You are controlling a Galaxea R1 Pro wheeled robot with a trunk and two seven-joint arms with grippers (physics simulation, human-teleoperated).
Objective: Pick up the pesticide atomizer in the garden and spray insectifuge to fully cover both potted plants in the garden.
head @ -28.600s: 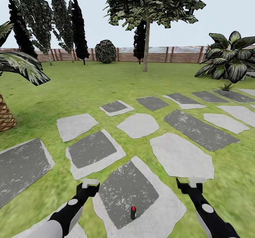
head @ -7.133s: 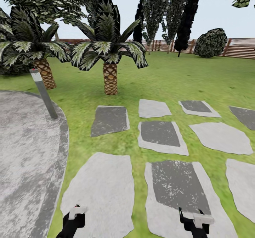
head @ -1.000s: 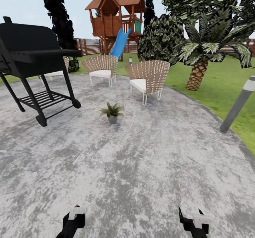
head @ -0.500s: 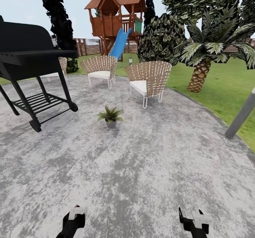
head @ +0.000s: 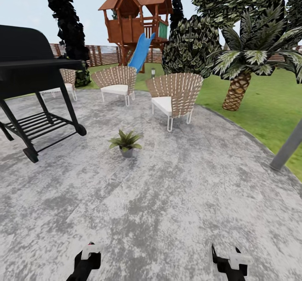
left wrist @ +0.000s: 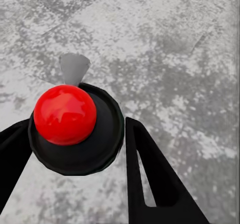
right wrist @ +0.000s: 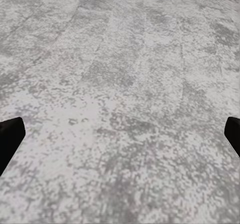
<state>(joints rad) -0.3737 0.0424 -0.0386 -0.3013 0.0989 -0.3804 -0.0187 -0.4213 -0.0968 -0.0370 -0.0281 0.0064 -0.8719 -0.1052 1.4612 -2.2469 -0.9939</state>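
One potted plant (head: 125, 142), a small rosette of green leaves in a pale pot, stands on the round grey patio (head: 167, 205) of the garden, ahead of me and slightly left. In the left wrist view the pesticide atomizer (left wrist: 75, 129) shows from above as a round black cap with a red ball on top. My left gripper (left wrist: 80, 156) is shut on it, with black fingers (left wrist: 150, 179) on both sides. That left gripper (head: 87, 256) sits low in the head view. My right gripper (head: 228, 259) is open above bare paving, its fingertips (right wrist: 10, 139) far apart.
A black barbecue grill (head: 29, 76) stands left of the plant. Three wicker chairs (head: 174, 93) sit beyond it, with a wooden playhouse and blue slide (head: 138, 25) behind. A grey bollard (head: 289, 145) marks the patio's right edge, next to the lawn and a palm (head: 241, 71).
The whole view has shifted as I roll onto the patio: the plant, grill and chairs sit a little lower and further left. Both grippers are as before.
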